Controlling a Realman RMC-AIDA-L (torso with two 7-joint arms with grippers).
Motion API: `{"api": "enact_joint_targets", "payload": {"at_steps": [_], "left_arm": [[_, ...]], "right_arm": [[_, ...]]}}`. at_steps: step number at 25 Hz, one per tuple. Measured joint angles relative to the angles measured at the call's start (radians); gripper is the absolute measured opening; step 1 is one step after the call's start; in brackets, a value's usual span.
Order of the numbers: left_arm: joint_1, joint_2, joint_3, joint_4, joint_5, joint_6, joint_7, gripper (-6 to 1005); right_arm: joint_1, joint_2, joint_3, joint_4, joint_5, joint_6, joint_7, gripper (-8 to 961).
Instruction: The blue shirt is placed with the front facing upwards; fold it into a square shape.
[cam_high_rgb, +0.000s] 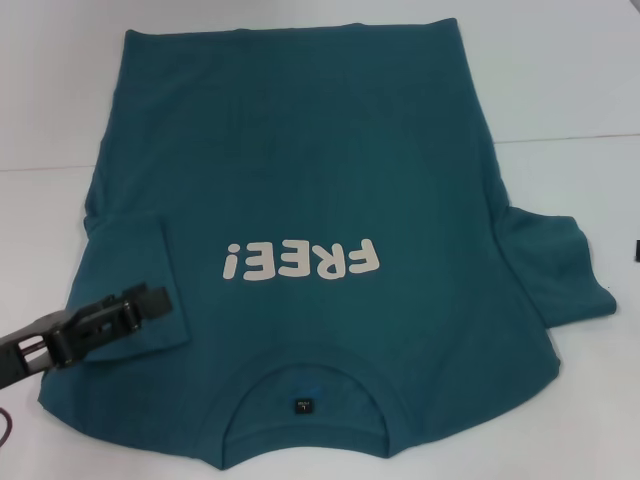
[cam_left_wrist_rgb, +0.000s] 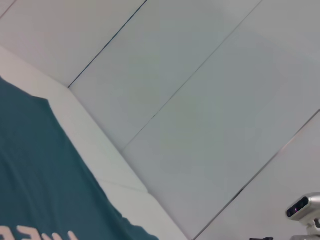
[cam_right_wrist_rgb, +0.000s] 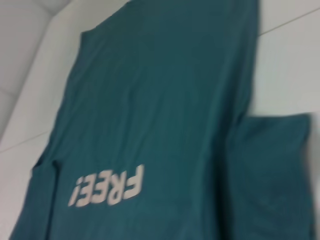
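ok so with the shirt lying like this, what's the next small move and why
Probably fold the right sleeve in over the body. On the blue shirt, the left sleeve already lies folded in, with the left gripper above it, while the right one sticks out flat on the table. The right gripper is not in sight.

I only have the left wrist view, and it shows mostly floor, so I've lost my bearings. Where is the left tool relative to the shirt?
Observer: The left tool is over the left sleeve of the blue shirt, at the collar end. I cannot tell whether it is touching.
Operator: Is that sleeve folded in?
Observer: Yes, it lies folded onto the body, beside the FREE! lettering.
Operator: And the other sleeve?
Observer: The right sleeve is spread out on the table, not yet folded.
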Motion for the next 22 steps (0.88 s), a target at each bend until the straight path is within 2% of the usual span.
{"api": "enact_joint_targets", "payload": {"at_steps": [9, 22], "left_arm": [[-0.010, 0.003, -0.003, -0.026, -0.043, -0.008, -0.002, 797], [-0.018, 0.004, -0.003, -0.056, -0.061, -0.043, 0.005, 797]], "right_arm": [[0.018, 0.007, 0.018, 0.021, -0.066, 0.150, 0.024, 907], [0.141, 0.021, -0.026, 0.233, -0.091, 0.415, 0.000, 907]]}}
